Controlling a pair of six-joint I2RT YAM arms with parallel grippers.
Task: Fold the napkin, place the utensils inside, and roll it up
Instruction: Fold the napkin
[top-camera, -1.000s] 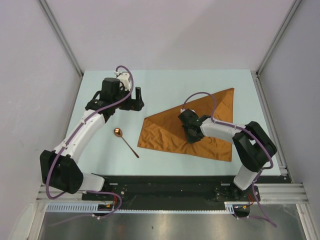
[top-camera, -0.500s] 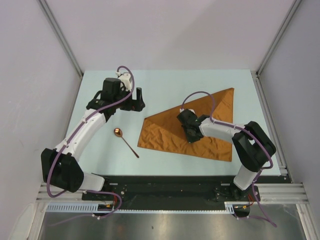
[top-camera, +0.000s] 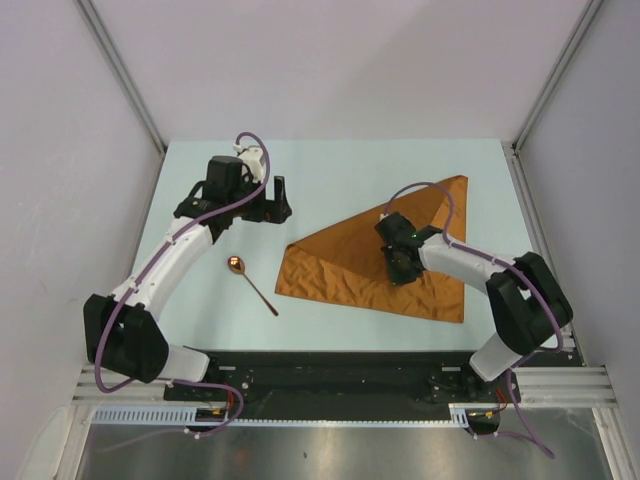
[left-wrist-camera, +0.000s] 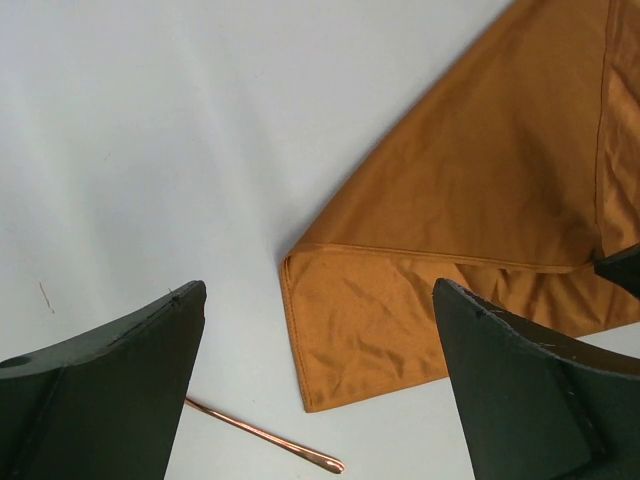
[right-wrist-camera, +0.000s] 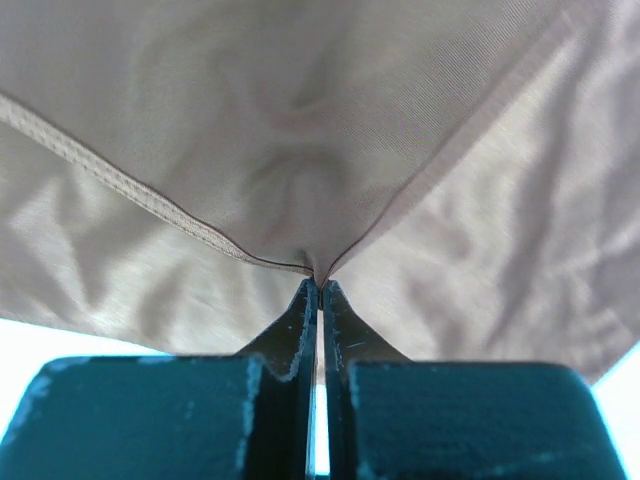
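**Pinching the napkin (top-camera: 340, 265) by a hemmed corner – a thin hold on slippery cloth**

Gripping is done by the right claw (right-wrist-camera: 320, 285) alone. Its two fingers are pressed together on a small pucker of cloth where two hemmed edges meet, and very little fabric sits between them. The napkin lies on the right half of the table (top-camera: 350, 170), one point reaching toward the far right corner. A layer is already turned over, so it shows as a rough triangle. The spoon (top-camera: 255, 287) lies flat on the bare table to the left of the cloth, apart from it, bowl pointing away from the near edge. The left claw (top-camera: 275, 200) hangs spread wide above the table beyond the spoon, holding nothing.

What could go wrong, as I judge it:

- The corner may slide out mid-pull, since the bite is so shallow and the fabric looks smooth.
- The whole napkin may drag across the table instead of folding – nothing pins its other side.
- The pinch may have caught the lower layer too, which would bunch the cloth rather than lay a clean crease.
- A long sweep leftward could nudge the spoon.
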